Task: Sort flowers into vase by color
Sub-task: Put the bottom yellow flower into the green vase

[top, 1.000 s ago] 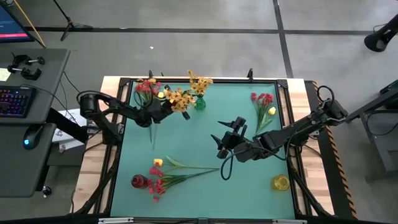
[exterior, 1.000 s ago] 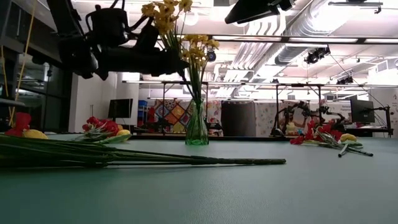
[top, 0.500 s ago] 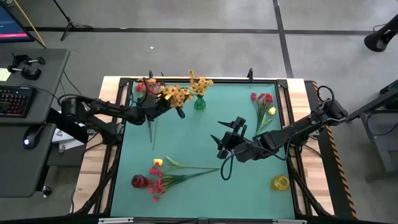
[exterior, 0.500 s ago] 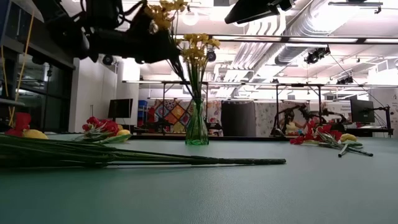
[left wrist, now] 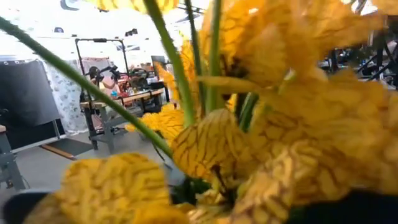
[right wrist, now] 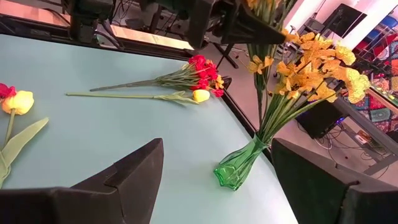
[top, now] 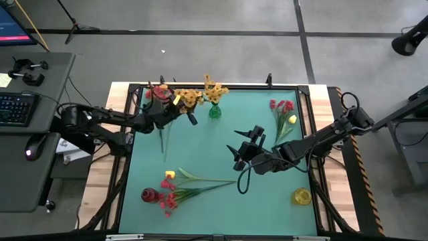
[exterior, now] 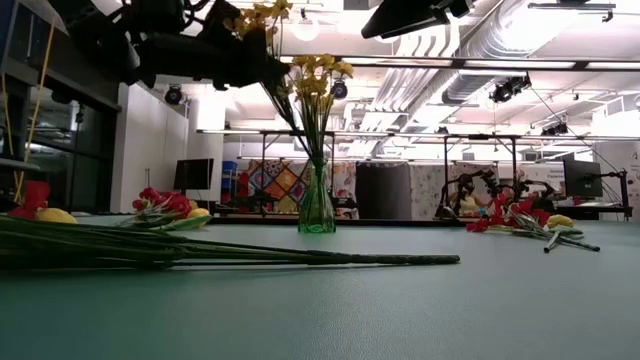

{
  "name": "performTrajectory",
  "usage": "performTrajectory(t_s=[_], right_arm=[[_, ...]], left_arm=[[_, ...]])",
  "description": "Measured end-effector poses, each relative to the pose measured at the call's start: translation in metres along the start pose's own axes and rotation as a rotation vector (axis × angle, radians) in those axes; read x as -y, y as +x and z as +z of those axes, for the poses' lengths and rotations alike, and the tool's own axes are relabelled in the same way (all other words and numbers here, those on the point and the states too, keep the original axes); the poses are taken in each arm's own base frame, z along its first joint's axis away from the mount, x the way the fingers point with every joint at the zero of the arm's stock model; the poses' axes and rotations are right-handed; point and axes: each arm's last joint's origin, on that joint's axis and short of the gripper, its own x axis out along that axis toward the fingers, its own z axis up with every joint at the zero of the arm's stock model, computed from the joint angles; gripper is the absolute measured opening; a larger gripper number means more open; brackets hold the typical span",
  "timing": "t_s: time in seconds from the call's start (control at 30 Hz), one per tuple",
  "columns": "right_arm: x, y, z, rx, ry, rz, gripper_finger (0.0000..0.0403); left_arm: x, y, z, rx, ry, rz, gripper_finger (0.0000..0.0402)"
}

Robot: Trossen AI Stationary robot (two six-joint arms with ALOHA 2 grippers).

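My left gripper [top: 175, 109] hangs above the table's far left part, just left of the green glass vase [top: 215, 111], and is closing among the blossoms of an orange-yellow spray [top: 188, 99]. That vase holds more orange-yellow sprays [exterior: 318, 75] standing on their stems. The spray's blossoms [left wrist: 217, 143] fill the left wrist view and hide the fingers. My right gripper [top: 242, 153] hovers open over the table's middle, facing the vase [right wrist: 239, 165]. Mixed red and yellow flowers lie on their sides at the far left [top: 158, 94], far right [top: 283, 110] and near left [top: 175, 191]. My left gripper is among the spray's blossoms, coming level from the table's left. The spray has its blossoms [exterior: 255, 14] uppermost. Its stem slants down among the vase's stems; whether its end is inside the vase I cannot tell.
A red vase [top: 148, 195] stands at the near left beside the flower pile, and a yellow vase [top: 301, 196] at the near right. Long green stems [exterior: 220, 255] lie across the near table. Bare green mat [top: 221, 201] stretches between those stems and the yellow vase.
My left gripper has drawn back toward the table's left and far edge and risen a little, sliding up along the orange-yellow spray, whose stems stay at the green vase. My right arm has kept still.
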Motion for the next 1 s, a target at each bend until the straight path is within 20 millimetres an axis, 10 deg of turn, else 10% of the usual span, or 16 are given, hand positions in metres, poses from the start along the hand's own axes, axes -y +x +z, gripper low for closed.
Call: performTrajectory(t_s=[0.17,0.53,1.0], right_arm=[[0.0,0.0,0.0,0.0,0.0,0.0,0.0286],[-0.001,0.0,0.0,-0.001,0.005,0.02,0.0286],[-0.001,0.0,0.0,-0.001,0.022,0.032,0.0286]], left_arm=[[0.001,0.01,0.011,-0.011,0.004,0.008,0.0008],[0.002,0.03,0.035,-0.072,0.08,0.022,0.0003],[-0.005,0.037,0.017,-0.165,0.076,-0.042,0.0001]])
